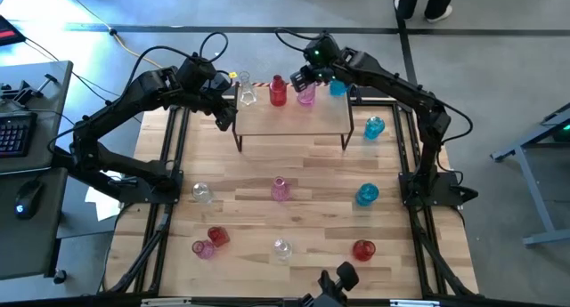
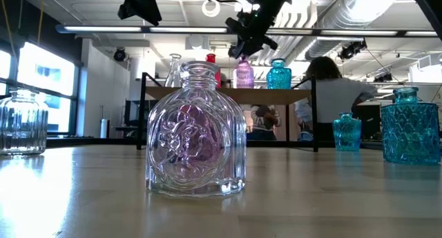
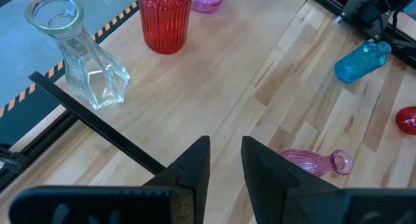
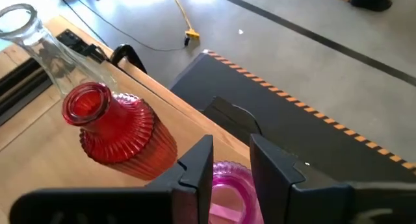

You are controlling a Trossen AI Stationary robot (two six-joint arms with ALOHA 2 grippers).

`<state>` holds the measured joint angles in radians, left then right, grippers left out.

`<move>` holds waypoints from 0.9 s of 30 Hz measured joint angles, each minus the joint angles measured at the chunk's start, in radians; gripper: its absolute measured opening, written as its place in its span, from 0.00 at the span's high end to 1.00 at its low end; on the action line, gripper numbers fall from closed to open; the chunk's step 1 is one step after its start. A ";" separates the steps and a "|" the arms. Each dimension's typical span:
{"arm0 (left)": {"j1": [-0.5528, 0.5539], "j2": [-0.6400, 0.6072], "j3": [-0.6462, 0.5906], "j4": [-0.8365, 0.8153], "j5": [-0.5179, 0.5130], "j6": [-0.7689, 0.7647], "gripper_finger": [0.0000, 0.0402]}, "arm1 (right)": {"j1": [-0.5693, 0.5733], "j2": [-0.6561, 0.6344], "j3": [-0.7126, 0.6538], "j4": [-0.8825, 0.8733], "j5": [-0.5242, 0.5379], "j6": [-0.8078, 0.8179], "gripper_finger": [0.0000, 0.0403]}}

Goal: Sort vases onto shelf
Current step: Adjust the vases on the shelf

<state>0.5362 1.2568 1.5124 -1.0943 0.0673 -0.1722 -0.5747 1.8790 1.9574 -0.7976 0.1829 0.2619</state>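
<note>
At the shelf (image 1: 294, 120) end of the counter (image 1: 294, 218), my right claw (image 1: 305, 78) holds the pink vase (image 1: 306, 95), fingers closed on its rim. It stands in the back row between the red vase (image 1: 278, 92) and a blue one (image 1: 337, 88). I judge this glass light, rigid, slick and breakable, so I'd pinch the narrow neck gently. My left claw (image 1: 223, 98) waits near the clear vase (image 1: 247, 94), fingers nearly together, empty.

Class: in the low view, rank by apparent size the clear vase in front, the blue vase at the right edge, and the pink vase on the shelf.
1. Clear vase, nearest the camera.
2. Blue vase.
3. Pink vase, farthest.
Nearness inflates the order; true sizes are unsure.
</note>
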 joint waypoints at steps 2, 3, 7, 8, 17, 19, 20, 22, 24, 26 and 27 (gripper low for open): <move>0.000 0.000 0.000 0.000 0.000 0.000 0.80 | 0.000 0.000 0.010 -0.002 0.010 -0.009 0.80; 0.000 0.000 0.000 0.000 0.000 0.000 0.80 | 0.000 0.000 0.011 0.000 0.011 -0.014 0.80; 0.000 0.000 0.000 0.000 0.000 0.000 0.80 | -0.002 0.000 0.011 -0.002 0.020 -0.028 0.80; 0.000 0.000 0.000 0.000 0.000 0.000 0.80 | -0.003 0.000 0.011 -0.005 0.031 -0.033 0.80; 0.000 0.000 0.000 0.000 0.000 0.000 0.80 | -0.069 -0.020 0.012 -0.046 0.080 -0.034 0.80; 0.000 0.000 0.000 0.000 0.000 0.000 0.80 | -0.085 -0.022 0.012 -0.048 0.079 -0.033 0.80; 0.000 0.000 0.000 0.000 0.000 0.000 0.80 | -0.094 -0.022 0.012 -0.048 0.079 -0.030 0.80; 0.000 0.000 0.000 0.000 0.000 0.000 0.80 | -0.111 -0.022 0.012 -0.067 0.077 -0.018 0.80; 0.000 0.000 0.000 0.000 0.000 0.000 0.80 | -0.128 -0.022 0.011 -0.090 0.076 -0.006 0.80; 0.000 0.000 0.000 0.000 0.000 0.000 0.80 | -0.143 -0.022 0.010 -0.107 0.076 -0.002 0.80; 0.000 0.000 0.000 0.000 0.000 0.000 0.80 | -0.150 -0.022 0.010 -0.110 0.076 0.000 0.80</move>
<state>0.5362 1.2568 1.5124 -1.0943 0.0673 -0.1722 -0.7242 1.8568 1.9671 -0.9072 0.2594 0.2616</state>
